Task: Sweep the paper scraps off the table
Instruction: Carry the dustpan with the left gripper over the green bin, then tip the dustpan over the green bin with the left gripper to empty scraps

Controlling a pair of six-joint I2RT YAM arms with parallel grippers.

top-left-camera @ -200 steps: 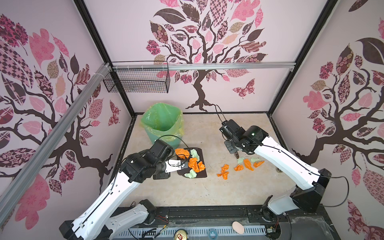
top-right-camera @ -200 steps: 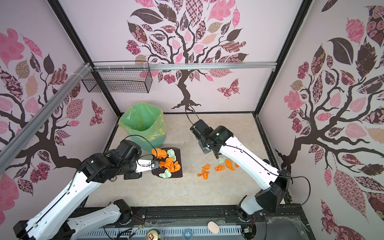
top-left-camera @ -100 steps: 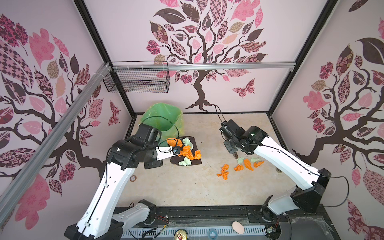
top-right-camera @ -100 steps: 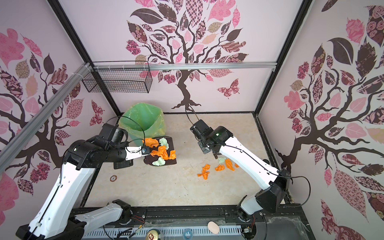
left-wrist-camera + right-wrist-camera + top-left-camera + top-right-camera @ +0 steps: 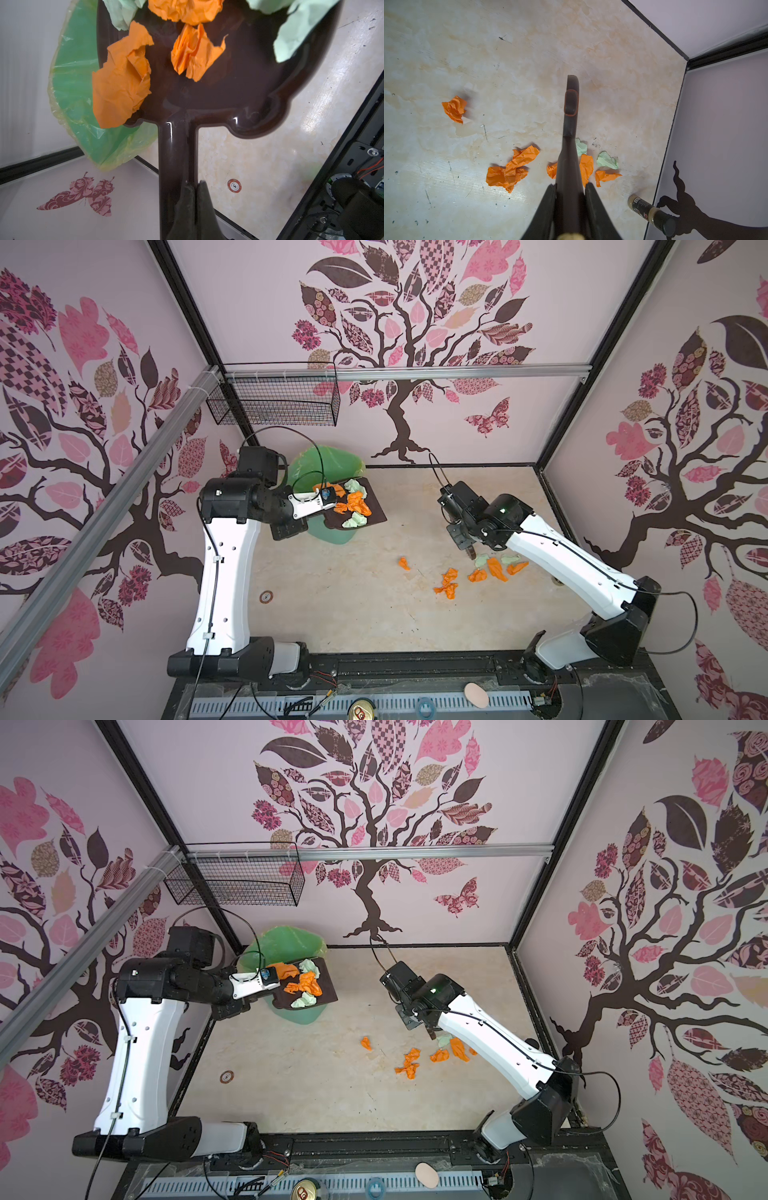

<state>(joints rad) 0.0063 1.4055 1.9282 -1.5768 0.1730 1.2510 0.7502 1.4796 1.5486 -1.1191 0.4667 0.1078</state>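
I am watching the left gripper (image 5: 194, 187) from its wrist camera. Its jaws are pressing almost together, pinching the handle of the dark brown dustpan (image 5: 228, 83). In both top views the pan is hanging in the air, partly over the bin with the green liner (image 5: 328, 464) in the far-left corner and partly over the table (image 5: 353, 605). It is carrying a load of paper scraps (image 5: 355, 502), several orange wads and a few mint green ones. One orange wad is lying against the pan's back rim, beside the handle.

The right gripper (image 5: 570, 186) is clamping a hand brush (image 5: 571, 124), with one jaw on each side of its dark handle. The handle's end, with its orange-rimmed slot, is pointing out over the table.

More scraps are lying loose on the table below and beside the right arm. I am seeing one small orange wad (image 5: 403, 563) on its own toward the middle, then a larger crumpled orange piece (image 5: 446, 583). A tight group of orange and mint pieces (image 5: 496, 568) is sitting just under the brush.

A small jar (image 5: 652, 214) is standing upright by the right wall. A round token (image 5: 266, 596) is sitting on the table near the left arm.
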